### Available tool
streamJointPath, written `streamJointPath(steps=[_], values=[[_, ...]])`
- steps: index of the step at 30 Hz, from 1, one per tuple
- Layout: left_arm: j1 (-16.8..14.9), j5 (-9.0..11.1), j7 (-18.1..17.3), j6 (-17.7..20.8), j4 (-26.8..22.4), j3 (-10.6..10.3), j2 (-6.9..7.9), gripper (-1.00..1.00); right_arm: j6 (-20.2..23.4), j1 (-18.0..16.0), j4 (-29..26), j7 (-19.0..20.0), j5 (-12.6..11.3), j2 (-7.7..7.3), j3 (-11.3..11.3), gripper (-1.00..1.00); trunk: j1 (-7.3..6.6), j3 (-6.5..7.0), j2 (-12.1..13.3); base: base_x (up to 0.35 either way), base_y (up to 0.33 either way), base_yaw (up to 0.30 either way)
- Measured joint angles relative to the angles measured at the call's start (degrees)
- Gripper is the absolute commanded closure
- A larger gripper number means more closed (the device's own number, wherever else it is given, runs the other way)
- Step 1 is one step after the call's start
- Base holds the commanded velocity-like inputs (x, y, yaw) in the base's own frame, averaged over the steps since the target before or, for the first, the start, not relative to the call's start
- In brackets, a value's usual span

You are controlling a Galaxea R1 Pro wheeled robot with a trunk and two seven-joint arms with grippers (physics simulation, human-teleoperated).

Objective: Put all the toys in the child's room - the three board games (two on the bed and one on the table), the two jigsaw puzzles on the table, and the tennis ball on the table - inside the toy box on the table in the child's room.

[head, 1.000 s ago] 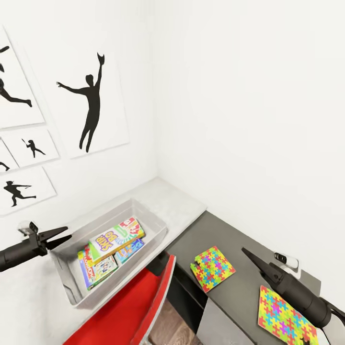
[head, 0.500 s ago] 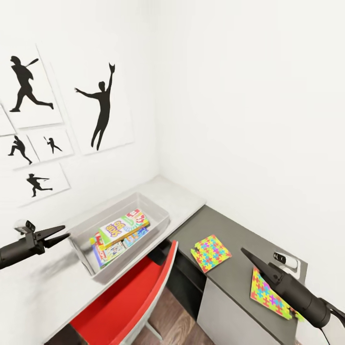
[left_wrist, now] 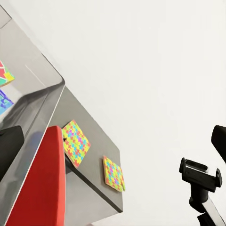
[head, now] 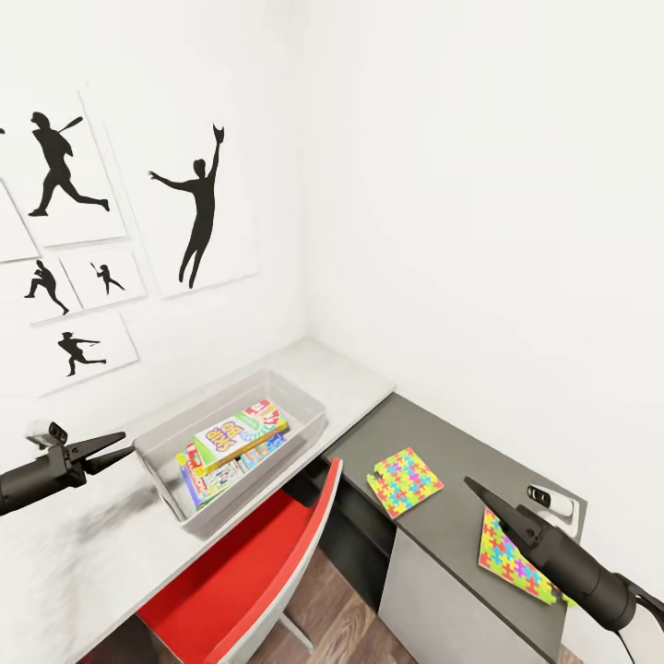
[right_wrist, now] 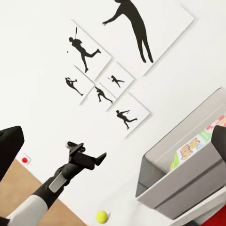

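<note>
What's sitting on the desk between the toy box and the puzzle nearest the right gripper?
In the head view, the other jigsaw puzzle lies on the dark lower desk section between the toy box and the far puzzle.

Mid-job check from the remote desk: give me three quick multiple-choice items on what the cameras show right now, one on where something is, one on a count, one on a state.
1. Where do the jigsaw puzzles lie?
A. in the toy box
B. on the lower dark grey section of the table
C. on the red chair

2. How many jigsaw puzzles are outside the toy box?
A. none
B. one
C. two

3. What is the state of the left gripper?
A. open and empty
B. shut on the tennis ball
C. shut on a board game

Answers:
1 B: both squares, the nearer-to-bin jigsaw puzzle and the far jigsaw puzzle, lie flat on the dark section.
2 C: the toy box holds only the board games.
3 A: the left gripper has spread fingers with nothing between; the tennis ball lies apart on the pale top.
</note>
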Motion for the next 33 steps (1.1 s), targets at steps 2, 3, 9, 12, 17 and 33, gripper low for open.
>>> streamJointPath(steps=[2, 3, 9, 12, 17, 33], values=[[0.0, 0.0, 0.0, 0.0, 0.0, 0.0, 0.0, -1.0, -0.13, -0.01, 0.0, -0.03, 0.0, -0.01, 0.03, -1.0, 0.0, 0.0, 0.0, 0.0, 0.0, 0.0], [0.0, 0.0, 0.0, 0.02, 0.0, 0.01, 0.0, -1.0, -0.16, -0.01, 0.0, -0.04, -0.01, -0.01, 0.03, -1.0, 0.0, 0.0, 0.0, 0.0, 0.0, 0.0], [0.0, 0.0, 0.0, -0.01, -0.01, 0.03, 0.0, -1.0, -0.25, 0.0, 0.0, -0.11, -0.01, -0.04, -0.05, -1.0, 0.0, 0.0, 0.0, 0.0, 0.0, 0.0], [0.01, 0.0, 0.0, 0.0, -0.01, 0.04, 0.0, -1.0, -0.27, 0.0, 0.0, -0.08, -0.01, -0.01, -0.05, -1.0, 0.0, 0.0, 0.0, 0.0, 0.0, 0.0], [0.04, 0.0, 0.0, -0.02, -0.01, 0.04, 0.06, -1.0, -0.27, -0.02, 0.0, -0.14, -0.01, 0.01, -0.06, -1.0, 0.0, 0.0, 0.0, 0.0, 0.0, -0.002], [-0.01, -0.01, -0.09, -0.02, -0.08, 0.03, 0.08, -1.0, -0.18, 0.01, -0.01, -0.23, -0.02, -0.1, -0.13, -1.0, 0.0, 0.88, 0.0, 0.0, 0.0, -0.174]])
